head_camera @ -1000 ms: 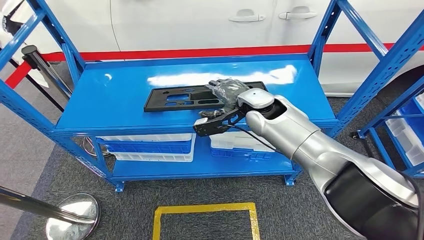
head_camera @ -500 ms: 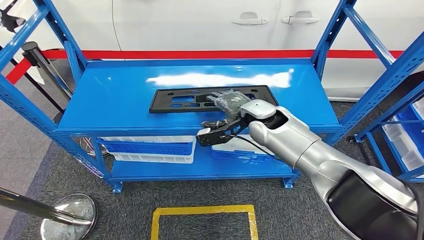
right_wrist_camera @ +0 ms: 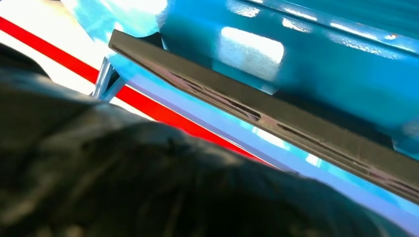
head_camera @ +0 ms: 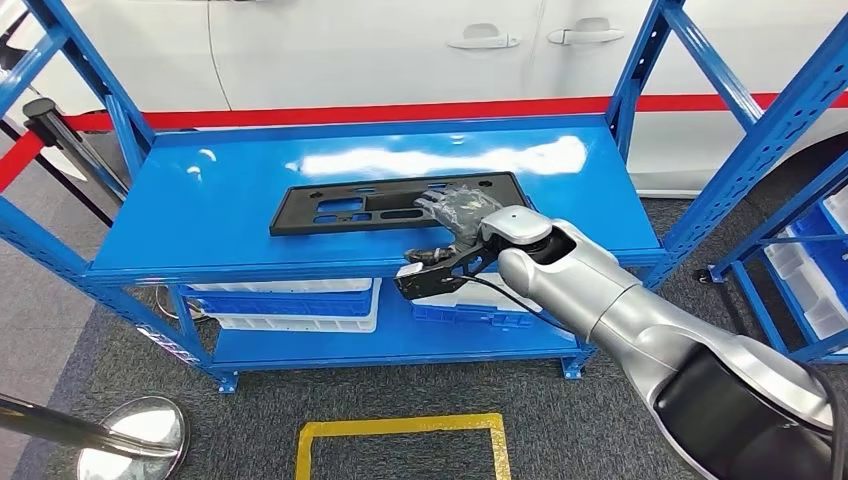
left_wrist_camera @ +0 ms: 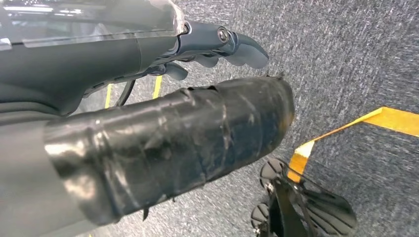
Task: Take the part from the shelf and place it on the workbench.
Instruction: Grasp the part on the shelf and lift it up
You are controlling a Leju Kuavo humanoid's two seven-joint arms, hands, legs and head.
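Since the camera has shifted while the part (head_camera: 400, 204) stays flat on the shelf (head_camera: 230, 190), the right hand (head_camera: 462, 207), fingers hovering near its right half, has lifted nothing yet.

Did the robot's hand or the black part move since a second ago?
Barely. The right hand still hovers near the black part, which still lies flat on the blue shelf. The whole picture slid slightly, so the camera moved, not the things. The left hand hangs over the floor.
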